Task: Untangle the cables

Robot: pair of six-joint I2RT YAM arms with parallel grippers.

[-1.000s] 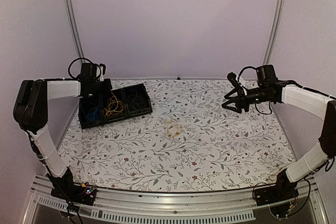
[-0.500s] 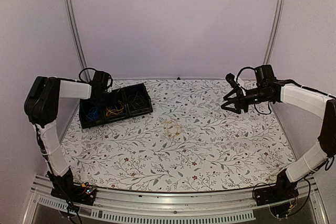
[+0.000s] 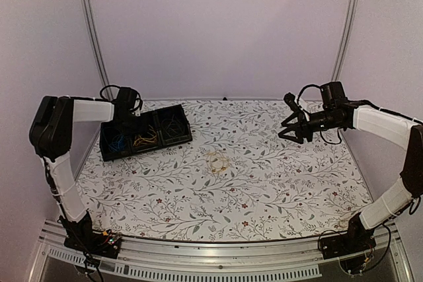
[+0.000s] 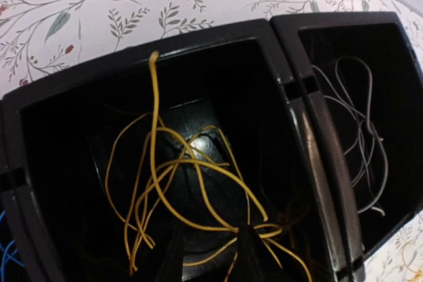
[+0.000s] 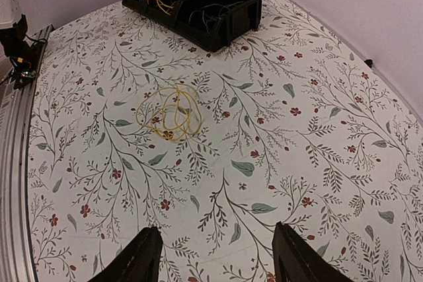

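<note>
Floral bench (image 3: 277,183). Black three-compartment tray (image 3: 185,127) far left. Empty right gripper (image 5: 215,259) spread wide above bench. In middle compartment, left gripper (image 4: 210,259): dark tips apart, barely discernible, cropped. Yellow tangle (image 4: 178,189) there; grey cable (image 4: 363,143) in adjacent compartment; blue cable (image 4: 5,255) mostly cropped; loose yellow coil (image 5: 168,115) mid-bench.

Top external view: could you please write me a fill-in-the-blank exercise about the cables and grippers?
The black plastic three-compartment tray holds the yellow cables in its ____ compartment. The blue cables lie in its ____ compartment. A loose yellow cable coil lies on the floral table, ____ the tray. The right gripper is ____, holding nothing.
Missing: middle; left; outside; open.
</note>
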